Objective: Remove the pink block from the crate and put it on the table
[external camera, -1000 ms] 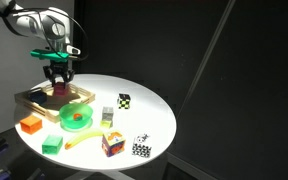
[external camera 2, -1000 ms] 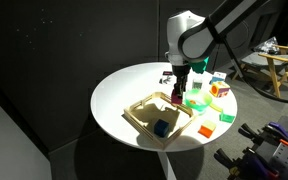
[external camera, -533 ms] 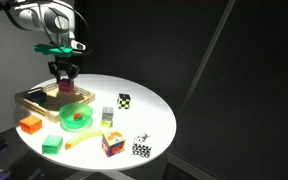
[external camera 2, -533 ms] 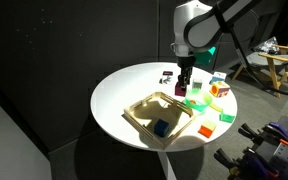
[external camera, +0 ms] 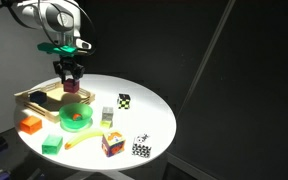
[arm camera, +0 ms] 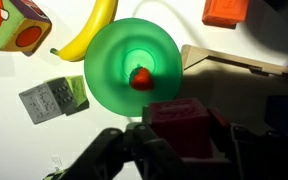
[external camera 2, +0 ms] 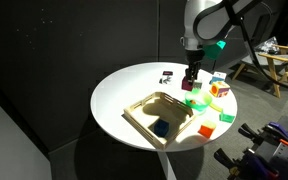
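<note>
Claw [external camera: 71, 80] clenched on the pink block [arm camera: 184, 125], which hangs in the air above the crate [external camera: 32, 98] rim. Just ahead of and below the claw sits the green bowl [arm camera: 134, 70] with a small red object [arm camera: 141, 77] at its centre. A banana [arm camera: 94, 30] lies beyond the bowl. Risk: released here, the block would probably land in the bowl or on the rim rather than on bare table [external camera: 149, 105]. A loose grip could also drop it early.
</note>
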`<state>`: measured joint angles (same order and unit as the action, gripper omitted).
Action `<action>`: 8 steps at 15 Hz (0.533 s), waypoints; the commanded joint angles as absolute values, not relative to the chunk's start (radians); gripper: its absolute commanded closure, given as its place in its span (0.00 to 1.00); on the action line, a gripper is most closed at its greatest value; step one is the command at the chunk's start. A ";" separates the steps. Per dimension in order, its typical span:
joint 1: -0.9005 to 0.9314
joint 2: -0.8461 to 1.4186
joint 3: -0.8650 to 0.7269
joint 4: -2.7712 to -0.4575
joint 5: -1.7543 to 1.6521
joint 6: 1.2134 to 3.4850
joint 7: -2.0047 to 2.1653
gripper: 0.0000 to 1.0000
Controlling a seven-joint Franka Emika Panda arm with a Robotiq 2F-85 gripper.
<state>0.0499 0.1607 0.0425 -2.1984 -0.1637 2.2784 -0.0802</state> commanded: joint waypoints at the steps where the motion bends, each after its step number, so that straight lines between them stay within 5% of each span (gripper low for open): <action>1: 0.027 0.123 0.027 -2.225 -0.138 2.292 -0.089 0.68; 8: 0.006 0.163 0.000 -2.190 -0.137 2.286 -0.071 0.68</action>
<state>0.0156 0.1539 0.0062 -2.2026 -0.1528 2.2796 -0.0802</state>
